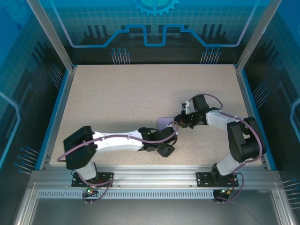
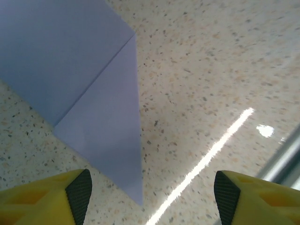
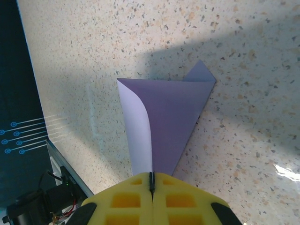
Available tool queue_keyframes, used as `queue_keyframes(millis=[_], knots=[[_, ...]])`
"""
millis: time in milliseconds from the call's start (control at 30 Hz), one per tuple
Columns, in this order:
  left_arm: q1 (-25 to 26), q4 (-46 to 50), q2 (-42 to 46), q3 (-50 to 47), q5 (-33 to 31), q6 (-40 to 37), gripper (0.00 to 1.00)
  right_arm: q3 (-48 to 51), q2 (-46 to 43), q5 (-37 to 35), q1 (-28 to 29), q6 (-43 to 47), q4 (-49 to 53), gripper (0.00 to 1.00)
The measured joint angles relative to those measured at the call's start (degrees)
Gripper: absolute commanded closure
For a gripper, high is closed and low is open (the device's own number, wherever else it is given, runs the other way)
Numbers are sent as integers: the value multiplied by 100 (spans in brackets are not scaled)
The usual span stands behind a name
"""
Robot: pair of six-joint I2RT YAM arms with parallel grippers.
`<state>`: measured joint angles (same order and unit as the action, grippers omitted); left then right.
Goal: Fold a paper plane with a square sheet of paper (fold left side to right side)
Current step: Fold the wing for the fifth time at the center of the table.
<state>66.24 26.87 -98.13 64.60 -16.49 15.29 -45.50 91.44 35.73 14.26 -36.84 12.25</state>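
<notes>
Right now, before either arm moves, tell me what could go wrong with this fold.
1. The right gripper is shut on the paper's curled flap, while the left gripper hangs open and pins nothing: a pull may drag the whole sheet across the table.
2. The flap bows rather than lies flat, so it may crease crooked.
3. The paper's tip lies between the left fingers; closing or lowering there could crumple it.

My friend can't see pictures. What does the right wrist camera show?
The yellow right gripper is shut on the near tip of a folded purple paper, one flap curling up. The paper lies on a speckled beige table.
</notes>
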Motion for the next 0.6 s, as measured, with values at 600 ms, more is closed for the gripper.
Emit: queue_keyframes(millis=[600], knots=[[85, 981, -1180, 905, -1193, 433, 56, -44, 125, -46, 0, -28, 42, 100]])
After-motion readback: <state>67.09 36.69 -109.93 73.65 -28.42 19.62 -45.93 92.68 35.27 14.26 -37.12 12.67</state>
